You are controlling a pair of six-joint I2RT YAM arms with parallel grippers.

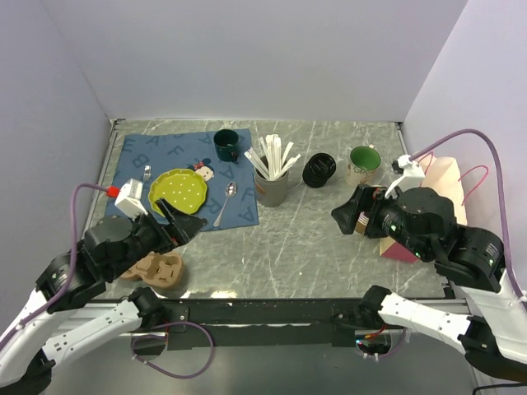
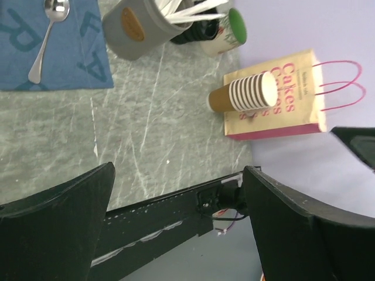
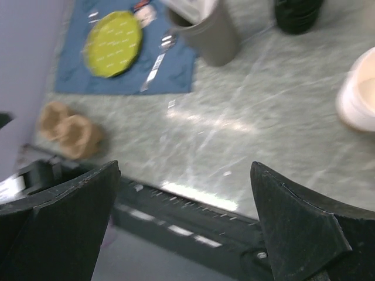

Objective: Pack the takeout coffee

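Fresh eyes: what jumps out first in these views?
The lime-green plate on the blue mat at left pops first. Then the grey cup of white sticks mid-table, and the cake bag at right with stacked paper cups standing upright in front of it.

Clutter lay across the grey marble table (image 1: pixel 313 239).
A blue lettered mat (image 1: pixel 160 152) carried a lime plate (image 1: pixel 178 190), 1 spoon (image 1: pixel 226 202) and a dark green mug (image 1: pixel 227 146). Beside it stood a grey cup (image 1: pixel 271 190) of white sticks (image 1: pixel 272 155), stacked black lids (image 1: pixel 319 169) and a green-lined mug (image 1: pixel 363 164). Stacked paper cups (image 2: pixel 243 93) stood upright just beside a "Cakes" bag (image 2: pixel 299 88), and a cardboard carrier (image 1: pixel 158 270) sat near the front edge.
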